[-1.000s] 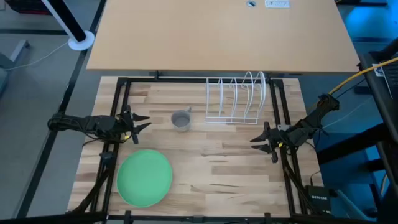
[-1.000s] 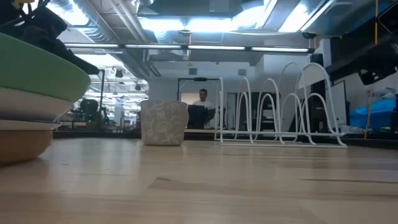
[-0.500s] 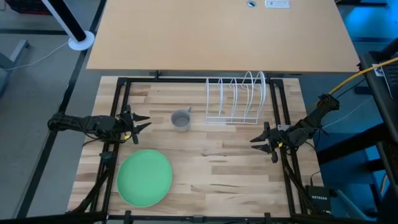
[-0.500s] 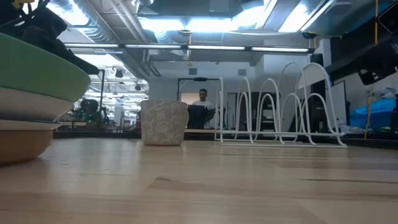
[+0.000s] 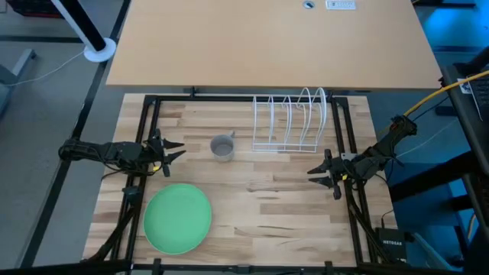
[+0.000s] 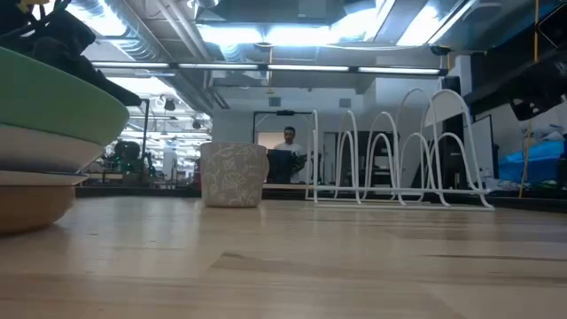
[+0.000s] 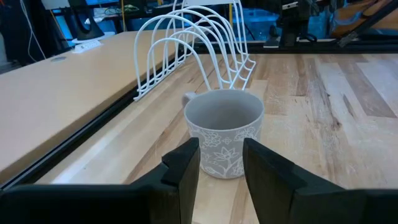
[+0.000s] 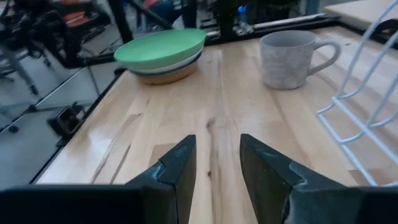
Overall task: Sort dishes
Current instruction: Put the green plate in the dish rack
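Nothing sorted yet, by the look of it. Left claw [image 5: 174, 150] spread, empty, well above the worktop [image 5: 267, 206]; grey cup [image 5: 222, 147] just ahead of it, rack [image 5: 292, 122] beyond the cup, no plates in it. Plates sit stacked beside and nearer than that claw: green plate [image 5: 178, 218] on top, white plate [image 8: 180, 61], dark one and brown plate [image 8: 166, 76] under. Right claw [image 5: 317, 173] spread, empty, stack well ahead across the worktop. All four plates left to do.
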You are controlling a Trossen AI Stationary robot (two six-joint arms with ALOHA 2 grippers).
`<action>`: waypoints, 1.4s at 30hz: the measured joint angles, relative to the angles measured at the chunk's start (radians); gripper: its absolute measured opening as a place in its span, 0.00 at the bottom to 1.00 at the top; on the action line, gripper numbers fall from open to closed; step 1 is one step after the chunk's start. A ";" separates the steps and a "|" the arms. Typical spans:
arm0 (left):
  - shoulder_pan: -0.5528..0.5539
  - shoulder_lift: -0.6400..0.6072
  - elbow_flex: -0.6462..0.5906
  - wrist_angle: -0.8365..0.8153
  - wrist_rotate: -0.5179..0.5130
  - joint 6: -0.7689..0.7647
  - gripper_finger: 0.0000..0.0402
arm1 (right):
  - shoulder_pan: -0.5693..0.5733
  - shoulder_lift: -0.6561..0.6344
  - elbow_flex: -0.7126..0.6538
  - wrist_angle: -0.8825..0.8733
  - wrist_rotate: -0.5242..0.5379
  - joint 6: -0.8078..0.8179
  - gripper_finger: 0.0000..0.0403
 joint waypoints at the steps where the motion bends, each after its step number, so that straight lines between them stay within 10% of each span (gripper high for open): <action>1: 0.000 0.000 0.000 0.000 0.000 0.000 0.29 | 0.000 0.000 0.000 0.017 0.017 0.006 0.32; 14: 0.000 0.000 0.000 0.000 0.000 0.000 0.29 | 0.000 0.100 0.001 0.645 0.143 0.039 0.32; 24: 0.000 0.000 0.000 0.000 0.000 0.000 0.29 | -0.027 0.559 0.033 1.077 0.108 0.044 0.32; 42: 0.000 0.000 0.000 0.000 0.000 0.000 0.29 | -0.318 1.462 0.752 0.876 -0.215 0.204 0.32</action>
